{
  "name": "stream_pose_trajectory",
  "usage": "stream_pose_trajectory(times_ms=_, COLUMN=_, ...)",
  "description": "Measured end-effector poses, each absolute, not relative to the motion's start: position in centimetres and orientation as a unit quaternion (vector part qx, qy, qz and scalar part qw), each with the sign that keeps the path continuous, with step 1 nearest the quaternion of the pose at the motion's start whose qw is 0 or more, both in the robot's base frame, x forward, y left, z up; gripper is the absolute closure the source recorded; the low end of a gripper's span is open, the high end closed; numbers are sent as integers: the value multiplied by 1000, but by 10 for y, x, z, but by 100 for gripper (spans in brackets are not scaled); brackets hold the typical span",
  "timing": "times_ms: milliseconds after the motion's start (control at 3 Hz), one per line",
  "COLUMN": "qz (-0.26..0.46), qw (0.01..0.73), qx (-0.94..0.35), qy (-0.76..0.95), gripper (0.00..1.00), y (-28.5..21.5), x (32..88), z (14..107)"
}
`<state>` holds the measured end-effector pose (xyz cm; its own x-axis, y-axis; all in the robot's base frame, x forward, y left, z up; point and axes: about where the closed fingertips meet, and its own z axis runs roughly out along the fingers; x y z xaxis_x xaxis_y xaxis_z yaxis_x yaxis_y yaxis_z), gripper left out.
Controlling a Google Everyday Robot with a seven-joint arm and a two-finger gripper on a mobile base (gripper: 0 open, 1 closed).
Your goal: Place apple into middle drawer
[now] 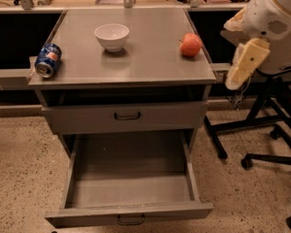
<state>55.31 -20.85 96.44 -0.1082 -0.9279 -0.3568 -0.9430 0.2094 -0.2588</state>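
About midway between the desk's (150, 67) front and back, the apple (190, 44) rests on the grey top, just inside the right edge. Your hand (243, 64) hangs beyond that edge, well apart from the fruit. It is wide open, and it carries no apple. Below the front edge, the middle drawer (131, 212) stands pulled out with no apple in it, under a closed drawer front (126, 116). The opening looks done; grasp, carry and release remain for you. The blue can (48, 60) at the left edge bears a label, none of it readable. The white bowl (111, 36) is unmarked.
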Motion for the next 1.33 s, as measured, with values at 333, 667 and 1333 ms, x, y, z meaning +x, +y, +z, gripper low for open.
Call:
stream_pose_trajectory(times_ms=333, qz=45, qw=264, qx=-621, qy=737, gripper=0, y=-195, x=607, z=970)
stream_pose_trajectory(times_ms=667, qz=78, qw=303, qx=-583, qy=750, gripper=0, y=-189, x=663, z=965)
stream_pose_trajectory(times_ms=1333, qz=111, qw=371, qx=-486, qy=783, gripper=0, y=-196, x=745, z=963)
